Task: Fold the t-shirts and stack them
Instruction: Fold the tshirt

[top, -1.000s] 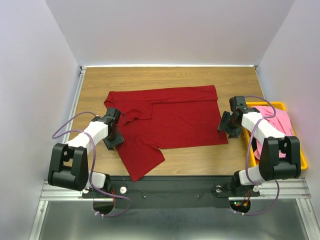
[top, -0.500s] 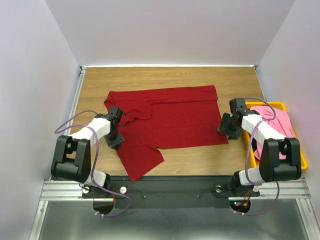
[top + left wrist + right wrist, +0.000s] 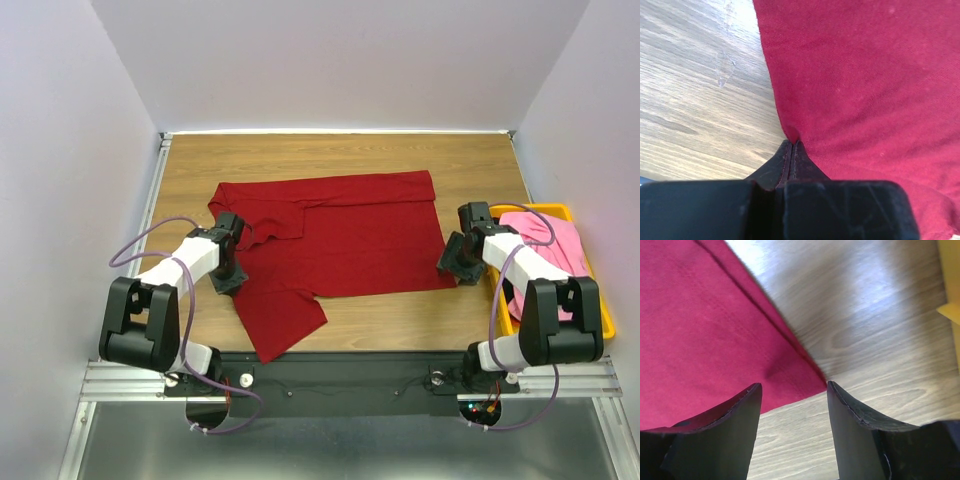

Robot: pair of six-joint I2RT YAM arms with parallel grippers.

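- My left pincer point(image 3: 791, 146) is pressed together, pinching the left edge of the red shirt point(image 3: 345, 235).
- My right pincer point(image 3: 794, 386) is spread over its near right corner.
- The shirt lies on the counter point(image 3: 300, 155).

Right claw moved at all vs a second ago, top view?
Yes, slightly: the right claw slid toward the table's near edge, further down the yellow plastic bin's left side, nearing the dark red cloth t-shirt's near right corner.
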